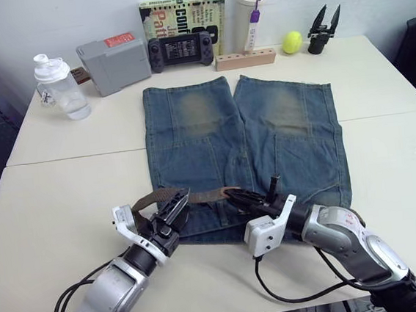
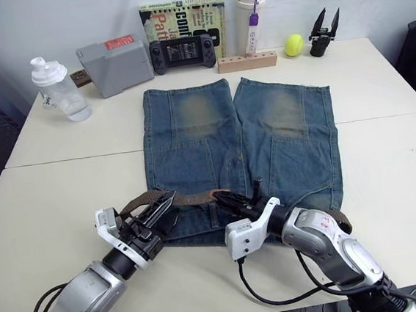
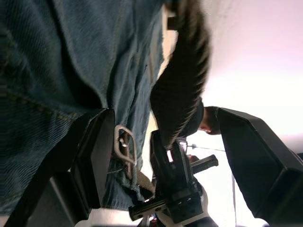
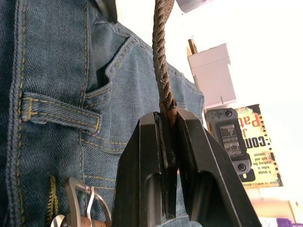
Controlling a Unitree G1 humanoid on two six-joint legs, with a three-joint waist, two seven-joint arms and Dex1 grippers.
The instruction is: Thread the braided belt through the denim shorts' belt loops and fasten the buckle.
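Two bottles (image 1: 61,85), book (image 1: 182,15), ball (image 1: 292,42) beyond denim shorts (image 1: 243,141)

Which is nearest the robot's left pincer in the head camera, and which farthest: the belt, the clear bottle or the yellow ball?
1. Belt: at the left pincer, over the shorts' waistband.
2. Clear bottle: far left of the table.
3. Yellow ball: far right, at the table's back edge.
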